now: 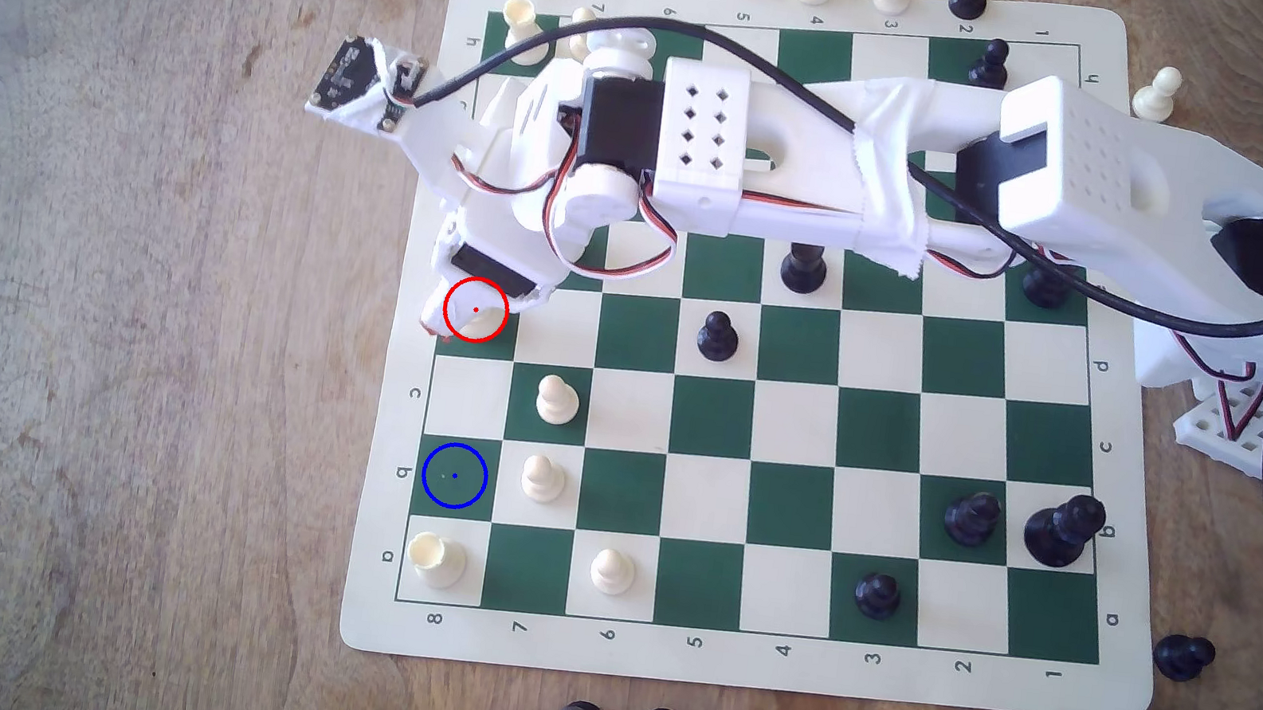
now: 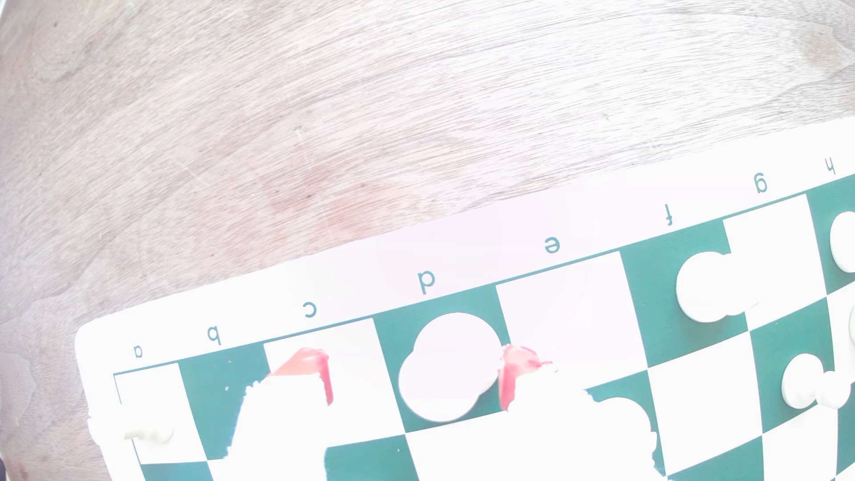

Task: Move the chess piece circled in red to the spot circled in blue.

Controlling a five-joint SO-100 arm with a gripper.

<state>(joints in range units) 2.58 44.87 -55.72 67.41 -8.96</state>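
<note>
The arm's white tool [image 2: 416, 379], with red-tipped fingers [image 2: 511, 377], has its jaws spread either side of the tall cream-white chess piece with the wide round base [image 2: 446, 370]. A small gap shows on each side in the wrist view, so it is open and not yet gripping. The piece stands on the dark green square in file d, at the edge of the green-and-cream vinyl chess mat [image 1: 740, 668], under the red ring in the exterior view [image 1: 478, 319].

This looks like the grasp step. I would judge the next move to be closing on the piece, lifting it straight up, then carrying it along the edge row, past the empty cream square, to the dark green square ringed in blue [image 1: 455, 476], which is bare. A cream pawn [image 1: 542, 477] sits just beside that square, so the set-down wants care.

The piece stands upright, long axis vertical, head pointing up at the wrist camera. The mat lies on a worn wooden bench [image 1: 121, 276].
</note>
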